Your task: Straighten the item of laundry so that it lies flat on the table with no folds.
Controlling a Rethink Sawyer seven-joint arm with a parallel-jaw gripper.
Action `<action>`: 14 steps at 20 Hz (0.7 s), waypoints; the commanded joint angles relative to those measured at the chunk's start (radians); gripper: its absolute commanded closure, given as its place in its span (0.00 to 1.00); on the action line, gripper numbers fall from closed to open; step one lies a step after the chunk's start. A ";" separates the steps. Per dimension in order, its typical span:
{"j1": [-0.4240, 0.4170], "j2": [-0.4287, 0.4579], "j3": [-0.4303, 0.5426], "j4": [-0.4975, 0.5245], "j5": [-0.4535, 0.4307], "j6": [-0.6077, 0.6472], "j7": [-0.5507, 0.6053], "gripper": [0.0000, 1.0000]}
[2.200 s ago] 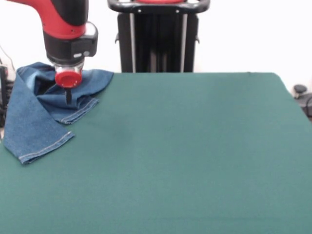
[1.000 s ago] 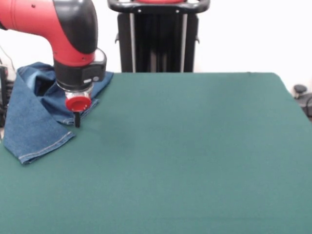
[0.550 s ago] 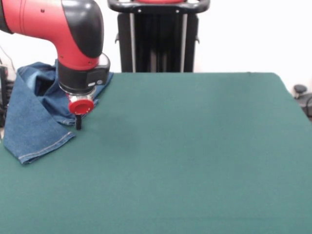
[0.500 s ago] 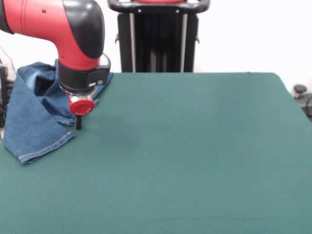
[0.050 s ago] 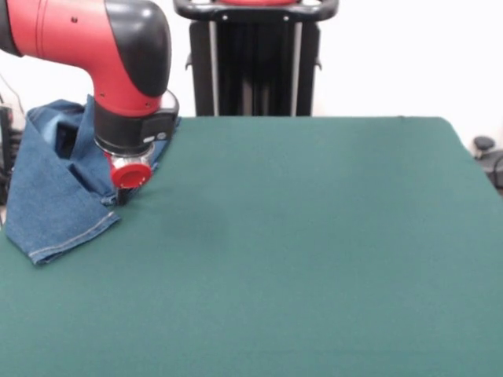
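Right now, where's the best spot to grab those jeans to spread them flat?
Probably the free hemmed leg end of the jeans, approached from above on the side facing the open table. That hem lies flat and exposed, while the rest is bunched at the corner under the gripper.

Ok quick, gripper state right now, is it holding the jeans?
Gripper: down at the hem of the folded jeans on the table; open, shut or gripping cannot be told.

A robotics lab: a red and black robot arm [image 5: 118, 63] works over a wide dark green cloth-topped table [image 5: 314, 236] before a plain white wall [image 5: 393, 55].
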 commanded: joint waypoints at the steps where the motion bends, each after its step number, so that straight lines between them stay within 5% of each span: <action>1: -0.007 0.215 0.091 -0.085 -0.080 -0.124 -0.157 1.00; 14: -0.001 0.208 0.118 -0.101 -0.001 -0.067 -0.110 1.00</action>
